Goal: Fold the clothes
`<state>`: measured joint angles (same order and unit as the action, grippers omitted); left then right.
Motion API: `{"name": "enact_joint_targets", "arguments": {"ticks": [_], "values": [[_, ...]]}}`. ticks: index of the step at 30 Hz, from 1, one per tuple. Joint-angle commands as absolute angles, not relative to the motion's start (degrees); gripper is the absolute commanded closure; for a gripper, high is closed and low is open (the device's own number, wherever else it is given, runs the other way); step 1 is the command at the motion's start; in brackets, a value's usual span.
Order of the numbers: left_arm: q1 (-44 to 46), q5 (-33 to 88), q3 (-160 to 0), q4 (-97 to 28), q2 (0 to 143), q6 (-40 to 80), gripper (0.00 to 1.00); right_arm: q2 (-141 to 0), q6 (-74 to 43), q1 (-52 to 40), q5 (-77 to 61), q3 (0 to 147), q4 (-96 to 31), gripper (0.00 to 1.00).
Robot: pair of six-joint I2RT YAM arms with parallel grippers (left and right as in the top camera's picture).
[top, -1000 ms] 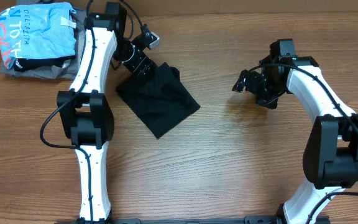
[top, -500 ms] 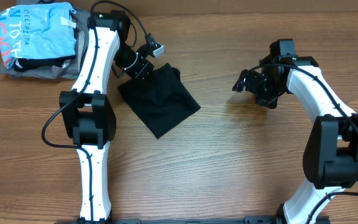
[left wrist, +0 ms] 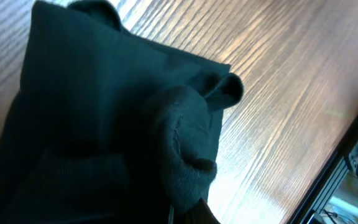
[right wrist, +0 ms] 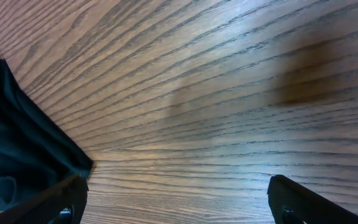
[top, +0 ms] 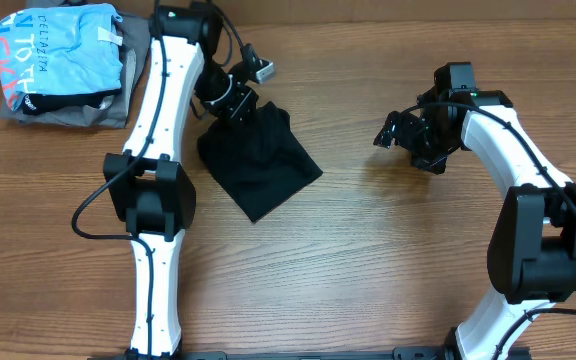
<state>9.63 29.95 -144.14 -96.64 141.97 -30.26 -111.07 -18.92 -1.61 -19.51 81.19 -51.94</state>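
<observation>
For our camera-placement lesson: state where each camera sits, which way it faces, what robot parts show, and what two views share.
Overhead: above the table, looking down; both arms, black T-shirt.
Left wrist: on left gripper, facing bunched T-shirt close up; fingers unclear.
Right wrist: low over wood, facing the T-shirt's edge; open fingertips at bottom corners.
Shared: all show the T-shirt.

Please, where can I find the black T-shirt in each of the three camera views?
Overhead: the black T-shirt lies left of centre, a folded dark shape.
Left wrist: it fills the left and middle of the picture, bunched up near the bottom.
Right wrist: only a part of it shows, in the lower left corner.
Shared landmark: the wooden table, whose grain shows in all three views.
</observation>
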Motion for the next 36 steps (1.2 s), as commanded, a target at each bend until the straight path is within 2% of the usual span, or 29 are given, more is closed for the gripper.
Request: {"name": "enact_joint_targets", "arguments": {"ticks": [1,10,21,25,27,29,30,32,34,36], "values": [[10.94,26.15,-143.52,-96.84,137.64,-22.74,0.96,-110.72,-19.09,-1.91,-19.53,80.95,-51.7,0.04],[12.03,25.06,-129.51,-96.84,128.55,-18.87,0.96,-110.72,-19.09,-1.91,-19.53,80.95,-51.27,0.04],[12.8,25.1,-112.42,-96.86,127.94,-11.66,0.96,-110.72,-19.09,-1.91,-19.55,80.95,-51.66,0.04],[12.95,25.63,-108.42,-96.84,127.94,-11.46,0.91,-110.72,-19.11,-1.91,-19.55,80.95,-51.4,0.04],[13.5,25.71,-106.56,-96.88,127.94,-10.31,0.82,-110.72,-19.11,-1.91,-19.55,80.95,-51.31,0.04],[14.28,25.82,-104.97,-96.88,127.94,-9.5,0.77,-110.72,-19.11,-1.91,-19.55,80.95,-51.27,0.04],[14.79,26.26,-104.03,-96.88,127.94,-9.32,0.71,-110.72,-19.11,-1.91,-19.55,80.95,-51.24,0.04],[15.9,28.32,-102.17,-96.88,127.94,-9.39,0.48,-110.72,-19.11,-1.91,-19.55,80.95,-51.18,0.04],[16.97,29.23,-100.77,-96.88,127.94,-9.69,0.35,-110.72,-19.11,-1.91,-19.55,80.95,-51.05,0.04],[18.94,31.33,-98.94,-96.88,127.94,-12.03,0.3,-110.72,-19.11,-1.91,-19.57,80.97,-50.83,0.04]]}}
